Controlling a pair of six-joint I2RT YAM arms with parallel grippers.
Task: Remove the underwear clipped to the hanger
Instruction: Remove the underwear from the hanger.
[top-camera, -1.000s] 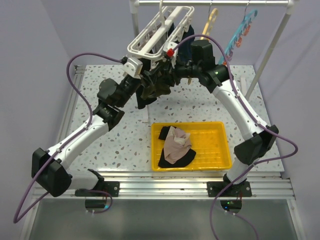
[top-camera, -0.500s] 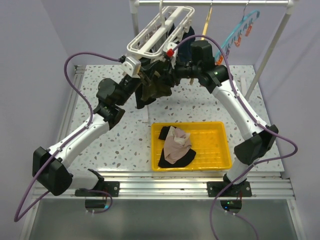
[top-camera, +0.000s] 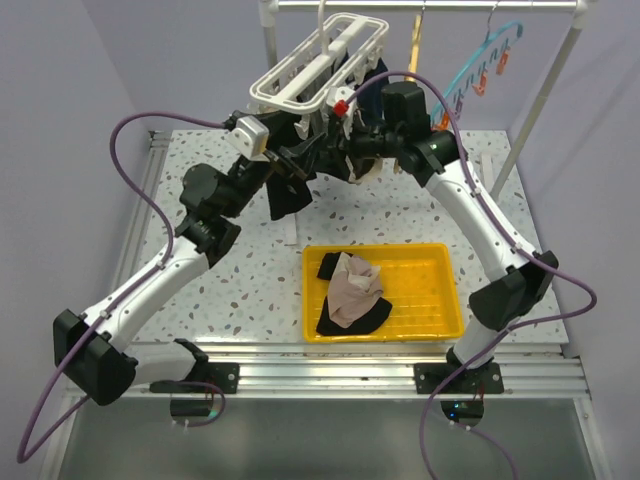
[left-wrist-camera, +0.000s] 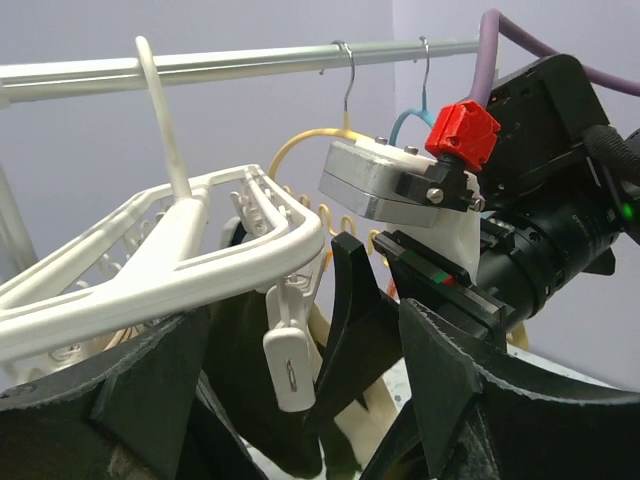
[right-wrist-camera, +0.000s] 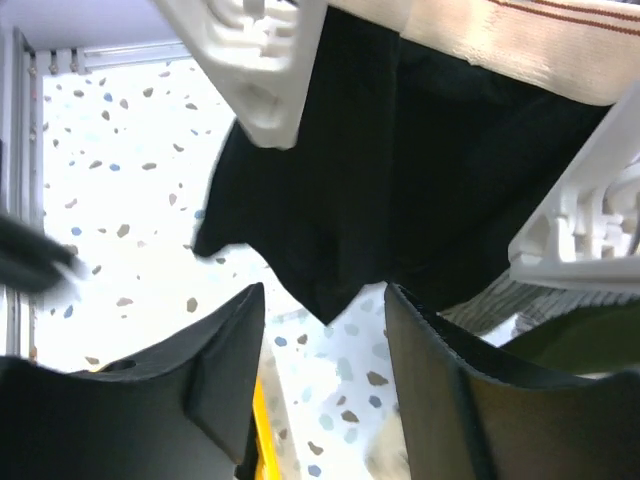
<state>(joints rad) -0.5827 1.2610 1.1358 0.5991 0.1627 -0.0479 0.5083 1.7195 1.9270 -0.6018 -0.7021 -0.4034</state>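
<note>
**Both arms up, jaws spread**

My white-and-black left arm (top-camera: 160, 275) slants far and rightward; my right arm (top-camera: 480, 215) slants far and leftward. My black left gripper (top-camera: 303, 160) and right gripper (top-camera: 352, 150) nearly meet, fingers apart on each.

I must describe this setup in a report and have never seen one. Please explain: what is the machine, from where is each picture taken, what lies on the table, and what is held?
The machine is two robot arms, the left arm and the right arm, bolted at the near edge of a table. One picture looks down from above and behind them. The other two come from a camera on each wrist. Both arms reach up to a white clip hanger on a rail, where dark underwear hangs. On the table, a yellow tray holds a black piece and a pink-beige piece. The left gripper and the right gripper are open and grip nothing.
</note>
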